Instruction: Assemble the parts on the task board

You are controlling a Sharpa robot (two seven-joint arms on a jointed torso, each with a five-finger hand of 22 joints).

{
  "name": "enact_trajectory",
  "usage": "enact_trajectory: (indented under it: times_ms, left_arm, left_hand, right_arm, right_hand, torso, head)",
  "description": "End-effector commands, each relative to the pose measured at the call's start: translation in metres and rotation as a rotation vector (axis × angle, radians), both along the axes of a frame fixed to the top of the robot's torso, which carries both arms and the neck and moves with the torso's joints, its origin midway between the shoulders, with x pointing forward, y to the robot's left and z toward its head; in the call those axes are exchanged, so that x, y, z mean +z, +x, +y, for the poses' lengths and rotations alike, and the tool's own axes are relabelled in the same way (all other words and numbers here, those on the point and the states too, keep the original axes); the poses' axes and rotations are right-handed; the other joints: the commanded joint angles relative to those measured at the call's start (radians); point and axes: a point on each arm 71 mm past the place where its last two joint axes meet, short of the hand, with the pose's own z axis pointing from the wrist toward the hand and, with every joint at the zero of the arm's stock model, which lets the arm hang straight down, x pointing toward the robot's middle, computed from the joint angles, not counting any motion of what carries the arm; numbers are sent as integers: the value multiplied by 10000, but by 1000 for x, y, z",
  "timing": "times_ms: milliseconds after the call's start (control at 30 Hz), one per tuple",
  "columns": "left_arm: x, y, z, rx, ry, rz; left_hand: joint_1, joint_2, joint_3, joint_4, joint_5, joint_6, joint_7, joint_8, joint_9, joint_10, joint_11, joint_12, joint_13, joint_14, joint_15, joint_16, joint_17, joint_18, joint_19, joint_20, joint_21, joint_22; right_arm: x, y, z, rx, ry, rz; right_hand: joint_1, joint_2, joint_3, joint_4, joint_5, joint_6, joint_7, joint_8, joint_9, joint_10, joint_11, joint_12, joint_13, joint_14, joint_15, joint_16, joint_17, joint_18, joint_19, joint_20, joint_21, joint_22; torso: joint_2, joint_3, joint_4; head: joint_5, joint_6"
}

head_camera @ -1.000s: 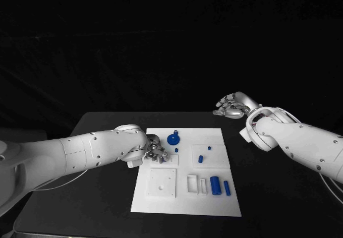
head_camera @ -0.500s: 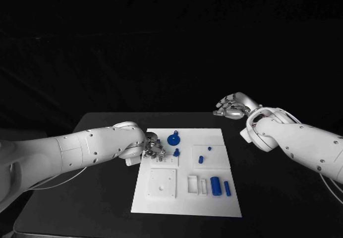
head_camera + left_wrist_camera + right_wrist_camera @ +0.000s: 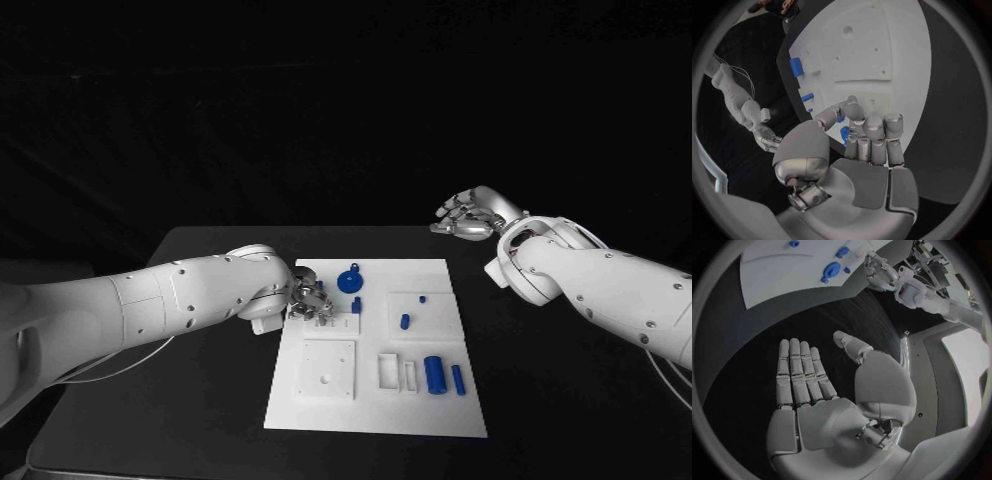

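Observation:
The white task board (image 3: 375,400) lies in the middle of the black table. My left hand (image 3: 312,303) hovers low over its far left part with fingers curled. In the left wrist view, the thumb (image 3: 831,117) and fingertips (image 3: 856,108) sit beside a small blue peg (image 3: 842,118), also seen beside the hand (image 3: 356,305). Whether they grip anything is unclear. A round blue part (image 3: 351,280) lies just beyond. My right hand (image 3: 469,213) is raised past the table's far right edge, fingers apart (image 3: 801,370) and holding nothing.
Other blue parts rest on the board: a short piece (image 3: 405,321), a tiny one (image 3: 421,298), a thick cylinder (image 3: 434,375) and a thin bar (image 3: 457,378). A square white plate with holes (image 3: 327,368) lies at the near left. Black table surrounds the board.
My left hand has shifted slightly away from me along the board's left side, moving away from the small peg. The right arm has stayed put.

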Motion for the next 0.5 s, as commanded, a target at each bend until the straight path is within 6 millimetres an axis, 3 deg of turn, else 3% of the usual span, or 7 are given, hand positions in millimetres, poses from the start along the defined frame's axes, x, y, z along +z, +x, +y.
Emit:
enact_trajectory:
  times_ms: [33, 167, 267, 333, 400, 433, 500]
  left_arm:
    - [2, -1, -2, 52, -462, -43]
    - [4, -1, -1, 231, -811, -310]
    - [8, 0, -1, 366, -1214, -681]
    - [15, 2, -2, 495, -1576, -1064]
    - [17, 1, 0, 536, -1725, -1262]
    - [19, 0, 0, 547, -1852, -1406]
    - [23, -1, 1, 564, -2013, -1568]
  left_hand:
    - [110, -21, 425, -404, -486, -39, 98, -102, 30, -53, 33, 27, -24, 195, -270, -87, -34, 123, 6, -1512, 34, -60]
    - [374, -207, 493, -64, -1544, -223, 176, -381, 12, -123, 92, 15, -52, 163, -223, -149, -84, 125, -9, -1508, 50, -192]
    - [613, -407, 526, 161, -2637, -384, 252, -610, -2, -323, 185, -122, -114, 18, -155, -325, -173, 111, -121, -1488, -12, -297]
    - [834, -551, 566, 132, -2931, -752, 345, -867, -72, -452, 232, -203, -150, -54, -110, -407, -218, 105, -181, -1482, -44, -345]
    - [1065, -687, 612, 101, -3182, -1289, 527, -1192, -202, -577, 403, -294, -198, -170, 45, -526, -278, 94, -263, -1458, -110, -400]
    - [1171, -791, 584, 120, -3467, -1387, 571, -1256, -225, -601, 449, -308, -209, -196, 88, -550, -293, 75, -291, -1424, -127, -424]
    - [1332, -983, 511, 201, -3606, -1437, 617, -1309, -247, -667, 485, -342, -229, -242, 127, -590, -318, 48, -336, -1369, -147, -465]
  right_arm:
    - [0, -1, 2, 267, -48, 84]
    - [-1, -1, 2, 294, -62, 107]
    - [-1, -2, 1, 378, -122, 141]
    - [-1, -2, 1, 426, -200, 118]
    - [-1, -2, 0, 438, -241, 109]
    - [-1, -2, 1, 468, -266, 127]
    - [-2, -3, 0, 502, -318, 146]
  right_hand:
    - [15, 112, 5, -66, 33, 23, -6, 63, -15, 54, 8, -65, -17, 51, 37, -47, -18, 197, -39, 53, -53, -2]
    - [54, 127, 7, -108, 27, 24, -6, 66, -20, 72, 8, -87, -40, 56, 38, -57, -29, 201, -43, 57, -65, 2]
    - [92, 151, 12, -149, 21, 28, -8, 69, -24, 91, 7, -105, -60, 66, 37, -63, -37, 205, -39, 61, -73, 8]
    - [129, 174, 14, -192, 12, 38, -12, 76, -27, 115, 4, -117, -75, 83, 33, -62, -41, 211, -30, 64, -76, 15]
    - [156, 195, 14, -230, 0, 53, -16, 84, -28, 143, -1, -124, -88, 103, 26, -59, -43, 218, -12, 66, -73, 23]
    - [164, 198, 12, -245, -7, 60, -18, 88, -28, 156, -5, -127, -93, 112, 23, -57, -44, 221, -5, 67, -72, 27]
    - [181, 217, 7, -283, -23, 88, -28, 103, -29, 205, -17, -132, -106, 149, 11, -47, -44, 222, 28, 67, -63, 43]
  torso:
    - [-2, -9, 1]
    - [4, -9, -2]
    - [-3, -13, -2]
    - [0, -11, 6]
    - [3, -10, 9]
    - [2, -11, 12]
    - [-3, -5, 8]
  head:
    - [-10, 6]
    - [-23, 16]
    - [-33, 19]
    - [-39, 28]
    - [-40, 37]
    - [-44, 45]
    - [-48, 54]
